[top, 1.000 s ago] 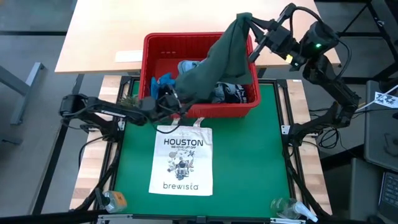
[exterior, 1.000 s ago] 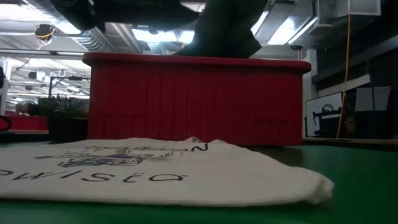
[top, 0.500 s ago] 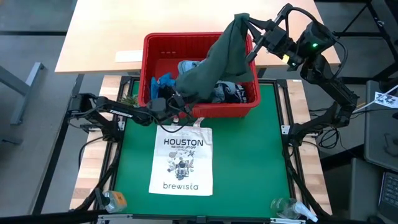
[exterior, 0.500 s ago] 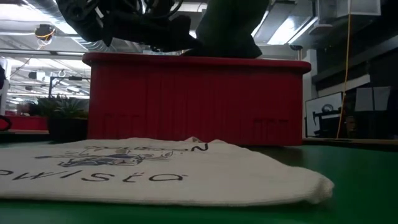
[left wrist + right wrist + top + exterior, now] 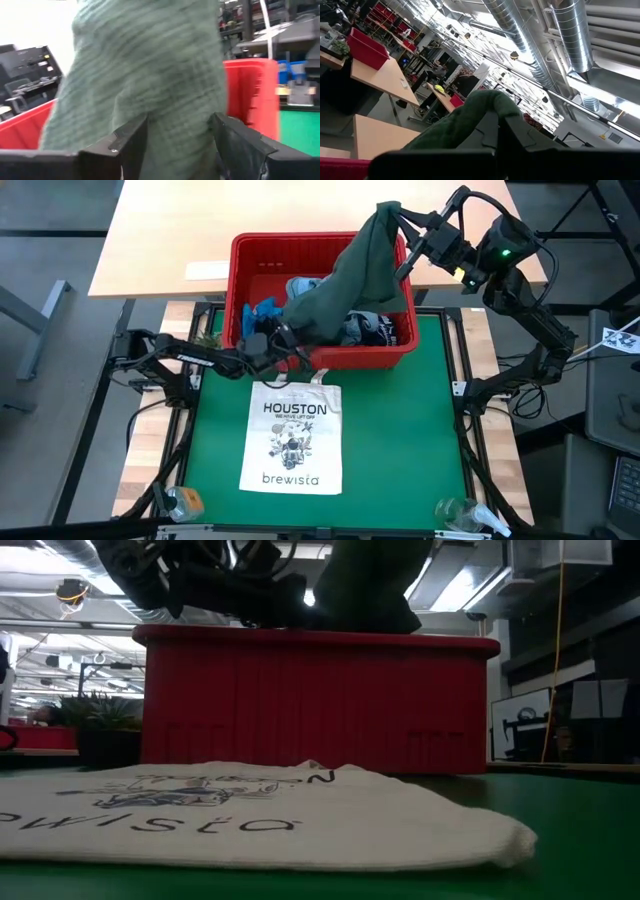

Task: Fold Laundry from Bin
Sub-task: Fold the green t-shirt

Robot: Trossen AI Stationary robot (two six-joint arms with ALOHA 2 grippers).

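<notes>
A dark green garment [image 5: 345,275] rises out of the red bin [image 5: 322,360], with my right gripper [image 5: 400,220] shut on its top, high above the bin's far right corner. The cloth slopes down to the bin's near left. There my left gripper [image 5: 283,340] points level over the near wall. It is open, with the garment's lower part [image 5: 165,85] between its fingers. Bright blue [image 5: 262,312], light blue [image 5: 303,284] and dark navy [image 5: 375,330] pieces lie in the bin. My left gripper has its fingers [image 5: 131,142] on either side of the garment's lower part; I cannot tell whether they touch it. My right gripper pinches a bunched fold at the garment's top end [image 5: 470,117], and cloth drapes over the fingertips. The garment hangs slanting below, its lower end in the bin.
A white "HOUSTON brewista" tote bag [image 5: 293,438] lies flat on the green mat in front of the bin, also seen in the low view [image 5: 250,820]. Two clear bottles [image 5: 180,502] [image 5: 462,512] lie at the near edge. A wooden tabletop [image 5: 180,230] lies beyond the bin.
My left gripper has come down and shifted a little away from the table's near edge, to the green garment's lower end. The garment stays hung from my right gripper.
</notes>
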